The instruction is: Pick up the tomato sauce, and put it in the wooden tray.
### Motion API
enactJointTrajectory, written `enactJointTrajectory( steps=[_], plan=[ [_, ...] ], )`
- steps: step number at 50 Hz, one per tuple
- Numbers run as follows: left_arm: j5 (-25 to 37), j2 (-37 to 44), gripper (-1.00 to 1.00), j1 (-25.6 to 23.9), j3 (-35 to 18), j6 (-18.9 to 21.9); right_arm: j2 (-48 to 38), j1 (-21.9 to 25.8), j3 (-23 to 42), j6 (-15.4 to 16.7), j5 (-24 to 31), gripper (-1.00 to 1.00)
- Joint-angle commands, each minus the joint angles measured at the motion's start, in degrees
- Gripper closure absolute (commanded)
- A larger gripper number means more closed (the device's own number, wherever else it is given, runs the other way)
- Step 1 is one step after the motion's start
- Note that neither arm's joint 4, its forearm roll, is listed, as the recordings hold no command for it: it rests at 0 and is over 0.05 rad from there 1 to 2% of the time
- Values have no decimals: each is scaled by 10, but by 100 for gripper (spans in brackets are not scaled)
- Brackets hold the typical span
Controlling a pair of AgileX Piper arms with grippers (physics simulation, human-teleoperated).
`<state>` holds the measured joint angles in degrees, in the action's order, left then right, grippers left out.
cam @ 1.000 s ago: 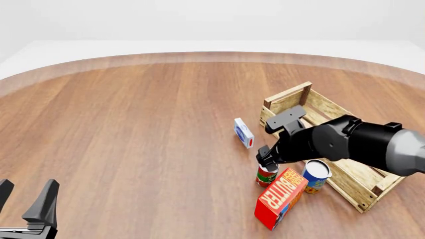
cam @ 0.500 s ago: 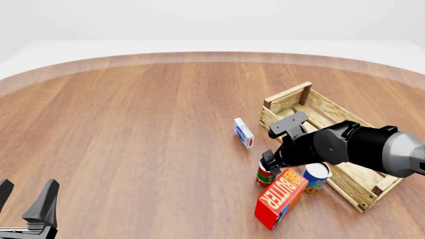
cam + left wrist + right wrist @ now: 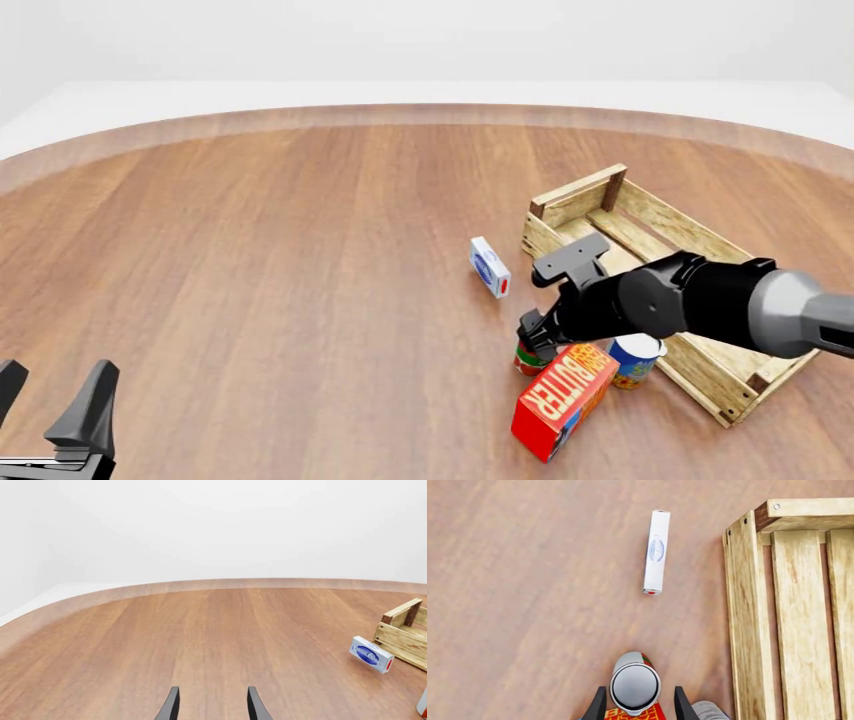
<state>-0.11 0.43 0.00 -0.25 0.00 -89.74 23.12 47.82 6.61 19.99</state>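
Wood-grain worktop [image 3: 267, 280] carries everything. Nearest, the left tool [image 3: 54, 400] sits open and empty, well apart from the tomato sauce [image 3: 635, 685]. That can stands upright, touching or just beside the butter box [image 3: 563, 400], a blue-labelled can [image 3: 637, 358] near it. The right tool [image 3: 635, 700] straddles the tomato sauce with fingers open, gripping nothing yet. Closing off-centre could tip the can against the box. Beyond it stand a small blue-and-white box [image 3: 490, 267] and the wooden tray [image 3: 641, 225].
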Motion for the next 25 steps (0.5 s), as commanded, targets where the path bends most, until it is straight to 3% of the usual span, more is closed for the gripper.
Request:
enactJointTrajectory(
  steps=[1,25],
  plan=[
    [0,0,-100,0,0,0,-12,-10,-5,9,-14,-100],
    [0,0,-100,0,0,0,-43,3,-2,-1,-33,-100]
  ],
)
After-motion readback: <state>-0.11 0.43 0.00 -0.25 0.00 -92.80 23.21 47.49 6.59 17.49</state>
